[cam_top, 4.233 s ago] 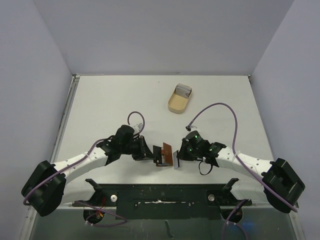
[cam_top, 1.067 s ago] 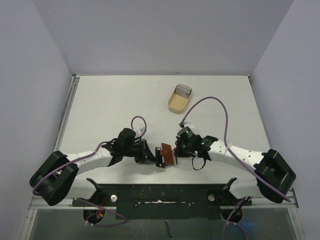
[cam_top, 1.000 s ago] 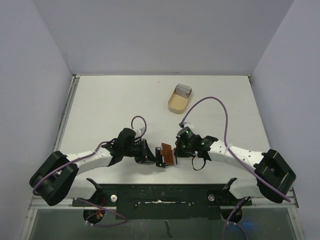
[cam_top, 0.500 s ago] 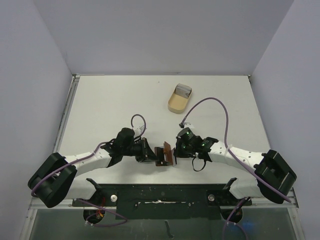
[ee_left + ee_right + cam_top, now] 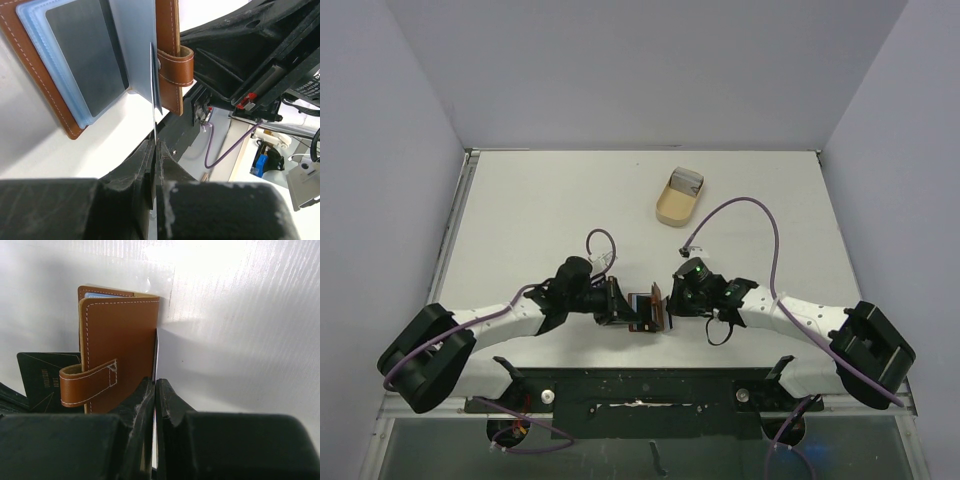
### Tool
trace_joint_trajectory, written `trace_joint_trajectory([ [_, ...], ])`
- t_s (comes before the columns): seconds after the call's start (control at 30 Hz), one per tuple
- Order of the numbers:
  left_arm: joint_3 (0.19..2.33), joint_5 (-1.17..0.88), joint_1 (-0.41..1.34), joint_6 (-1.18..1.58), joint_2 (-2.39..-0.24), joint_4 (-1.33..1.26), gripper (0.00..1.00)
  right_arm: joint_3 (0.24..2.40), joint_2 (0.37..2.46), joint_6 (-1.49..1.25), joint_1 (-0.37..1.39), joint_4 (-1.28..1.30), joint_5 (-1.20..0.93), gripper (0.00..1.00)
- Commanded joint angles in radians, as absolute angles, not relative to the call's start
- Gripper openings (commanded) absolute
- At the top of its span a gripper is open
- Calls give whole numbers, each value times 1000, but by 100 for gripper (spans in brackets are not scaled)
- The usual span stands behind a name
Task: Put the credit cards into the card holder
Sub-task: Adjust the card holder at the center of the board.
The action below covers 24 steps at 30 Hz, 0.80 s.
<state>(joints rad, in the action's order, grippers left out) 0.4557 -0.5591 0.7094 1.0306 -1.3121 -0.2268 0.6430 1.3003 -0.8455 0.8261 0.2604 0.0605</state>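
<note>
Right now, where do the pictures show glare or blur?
Left wrist: the left gripper is close and blurred, the holder sharp. Right wrist: glare whitens the table above the holder; the right gripper is blurred. Top: even light, sharp.

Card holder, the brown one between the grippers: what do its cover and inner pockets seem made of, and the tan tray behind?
The card holder's cover: smooth brown leather or imitation, judging by pale edge stitching and a stitched strap. Its pockets: clear bluish soft plastic; a dark insert shows through. The tray: matte tan, maybe wood or cardboard; too small to tell.
</note>
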Motion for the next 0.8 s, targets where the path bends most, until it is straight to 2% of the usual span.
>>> trace_joint_trajectory([
  [0.0,509,-577,725,1000,-1324,-288,0,626,1276,-840,831,201,75,0],
  [0.57,536,-537,735,974,-1320,-242,0,658,1235,-837,830,298,124,0],
  [0.77,554,-565,753,977,-1334,-257,0,579,1210,-859,829,193,102,0],
])
